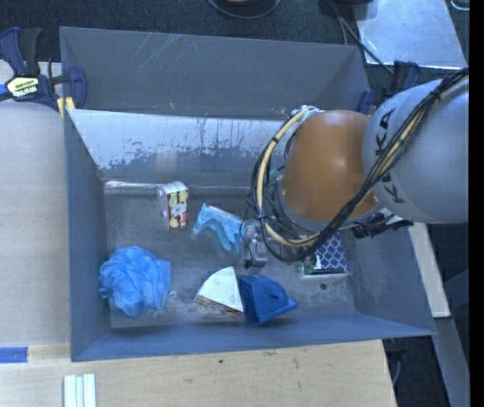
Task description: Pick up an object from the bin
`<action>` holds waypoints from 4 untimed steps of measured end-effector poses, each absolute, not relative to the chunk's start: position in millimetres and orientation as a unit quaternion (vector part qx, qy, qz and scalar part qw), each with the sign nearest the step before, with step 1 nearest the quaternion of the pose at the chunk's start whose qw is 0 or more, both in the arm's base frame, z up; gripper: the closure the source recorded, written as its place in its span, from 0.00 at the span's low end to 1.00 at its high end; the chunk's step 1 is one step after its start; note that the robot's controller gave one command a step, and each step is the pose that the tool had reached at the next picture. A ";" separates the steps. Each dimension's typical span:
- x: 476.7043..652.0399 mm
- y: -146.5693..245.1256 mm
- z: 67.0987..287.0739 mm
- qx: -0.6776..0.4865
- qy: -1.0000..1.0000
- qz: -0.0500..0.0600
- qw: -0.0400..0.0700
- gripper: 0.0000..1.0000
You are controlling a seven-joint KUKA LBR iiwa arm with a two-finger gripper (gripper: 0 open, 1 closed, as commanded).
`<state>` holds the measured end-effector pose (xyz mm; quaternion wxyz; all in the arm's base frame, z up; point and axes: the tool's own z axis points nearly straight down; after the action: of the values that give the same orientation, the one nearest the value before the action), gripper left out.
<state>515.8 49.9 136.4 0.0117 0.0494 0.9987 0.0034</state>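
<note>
From the camera view, looking down into the bin [208, 75], my arm [420, 155] came in from the right. Its orange cover [326, 172] hung over the right half of the floor, ringed by looped cables [267, 168]. My end effector [254, 253] sat low under the cover's left edge, near the middle of the floor. The cover and cables hid most of it, so I could not tell whether it was spread or pressed together, nor whether anything was pinched in it.

The nearest thing was a pale-blue scrap [216, 224], crumpled, lying just left of my end effector with its right end beside it. Whether the two touched I could not make out. Toward the front wall, just below my end effector, lay a dark-blue piece [267, 299], folded and angular. A white wedge [219, 288] lay against its left side, with its point toward the scrap. These three lay close around my tip, and I could not tell which of them it was over.

Further off, a fluffy blue puff [134, 280] filled the front left corner of the floor, well apart from my end effector. A small box [175, 205], white and yellow with some red, stood near the back wall, left of the scrap. A patterned card [333, 253] in blue and white lay to the right, partly under the cover.
</note>
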 end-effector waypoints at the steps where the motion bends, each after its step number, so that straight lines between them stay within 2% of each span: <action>1: 508.5 51.9 188.4 0.097 0.995 0.005 0.015 0.00; 2: 507.8 51.7 186.2 0.097 0.995 0.004 0.013 0.00; 3: 503.9 62.7 265.8 0.082 0.996 0.006 0.021 0.00; 4: 512.1 31.9 160.4 0.073 0.997 0.004 0.018 0.00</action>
<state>512.1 31.9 160.4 0.0183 0.0731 0.9971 0.0045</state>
